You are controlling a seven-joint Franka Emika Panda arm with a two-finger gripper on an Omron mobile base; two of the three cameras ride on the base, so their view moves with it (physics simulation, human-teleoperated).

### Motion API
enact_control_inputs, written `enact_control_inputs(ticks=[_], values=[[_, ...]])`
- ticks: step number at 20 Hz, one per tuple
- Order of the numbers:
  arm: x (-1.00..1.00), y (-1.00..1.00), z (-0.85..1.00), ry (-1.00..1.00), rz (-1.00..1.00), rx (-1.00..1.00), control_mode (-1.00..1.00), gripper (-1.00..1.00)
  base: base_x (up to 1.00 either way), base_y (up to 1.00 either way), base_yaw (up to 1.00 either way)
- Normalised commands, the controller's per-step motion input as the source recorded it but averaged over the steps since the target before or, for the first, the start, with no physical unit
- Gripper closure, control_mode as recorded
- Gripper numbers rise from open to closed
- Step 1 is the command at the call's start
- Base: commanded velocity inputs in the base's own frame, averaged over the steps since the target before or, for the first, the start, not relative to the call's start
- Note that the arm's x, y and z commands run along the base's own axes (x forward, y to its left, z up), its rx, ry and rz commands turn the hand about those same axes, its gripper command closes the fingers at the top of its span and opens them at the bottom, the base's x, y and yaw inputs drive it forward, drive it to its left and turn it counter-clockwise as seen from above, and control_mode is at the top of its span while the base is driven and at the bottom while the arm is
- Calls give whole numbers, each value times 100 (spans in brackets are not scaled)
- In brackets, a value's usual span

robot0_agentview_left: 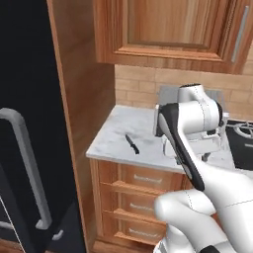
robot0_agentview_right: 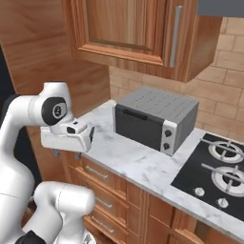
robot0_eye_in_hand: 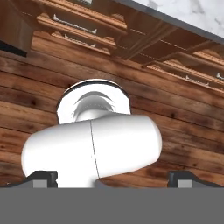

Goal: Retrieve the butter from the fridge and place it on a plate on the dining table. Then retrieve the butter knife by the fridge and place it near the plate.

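Here slim dark butter knife (robot0_agentview_left: pixel 132 144) flat on veined marble counter (robot0_agentview_left: pixel 113 133).

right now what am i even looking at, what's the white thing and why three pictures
The white thing is a robot arm with a two-finger gripper, standing in a rendered kitchen. Two pictures come from cameras on its base, one behind it to the left, one to the right. The third comes from a camera on the hand, pointing down at the wooden floor and the robot's own body; the dark finger tips stand wide apart, so the gripper is open and holds nothing.

On the small marble counter lies a slim dark butter knife, and further along stands a grey toaster oven. A black stove top is beside it. The black fridge, with its grey handle, is at the left.
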Motion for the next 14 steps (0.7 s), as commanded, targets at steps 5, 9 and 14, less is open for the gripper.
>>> enact_control_inputs(ticks=[5,9,14], values=[[0,0,0,0,0,0,100,-100,32,47,-17],[0,0,0,0,0,0,100,-100,55,2,-6],[0,0,0,0,0,0,100,-100,37,-1,-1]])
